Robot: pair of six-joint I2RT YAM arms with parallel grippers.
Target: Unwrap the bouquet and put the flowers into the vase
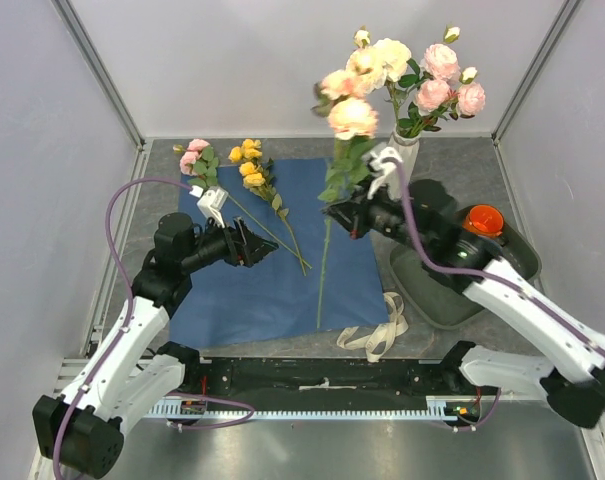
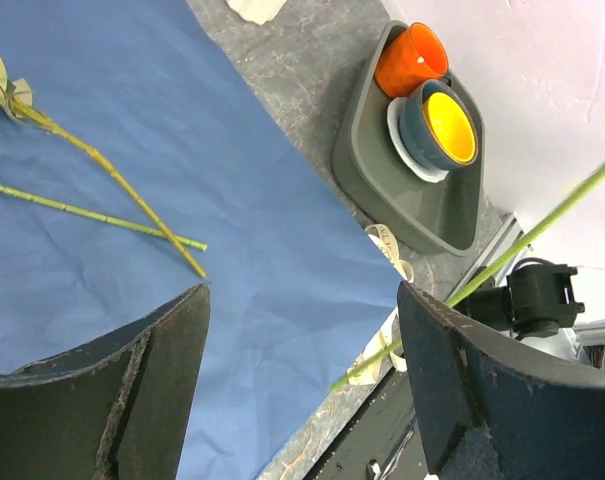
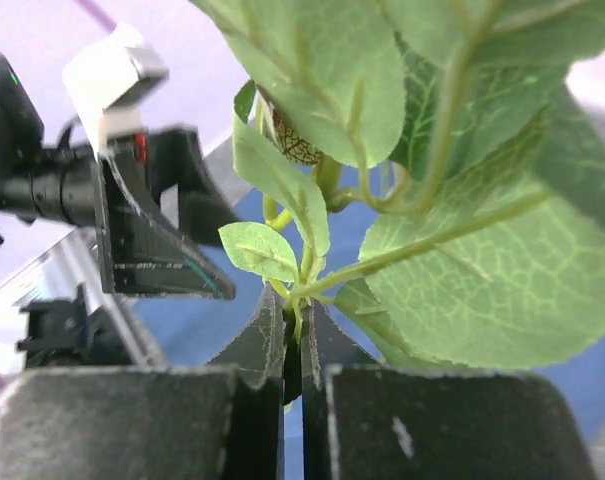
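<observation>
The blue paper (image 1: 267, 290) lies spread flat on the table. On it rest a pink flower (image 1: 194, 157) and a yellow flower (image 1: 249, 164), their stems (image 2: 102, 165) crossing. The white vase (image 1: 408, 152) at the back holds several pink and cream roses (image 1: 432, 80). My right gripper (image 1: 337, 212) is shut on the stem (image 3: 300, 292) of a peach rose (image 1: 352, 117), held upright above the paper, its stem (image 1: 322, 285) hanging down. My left gripper (image 1: 267, 250) hovers over the paper's left half, open and empty (image 2: 302, 290).
A cream ribbon (image 1: 377, 335) lies at the paper's near right corner. A dark grey tray (image 1: 427, 295) on the right carries an orange cup (image 1: 482, 220) and a blue bowl with a yellow inside (image 2: 444, 125). White walls close in the table.
</observation>
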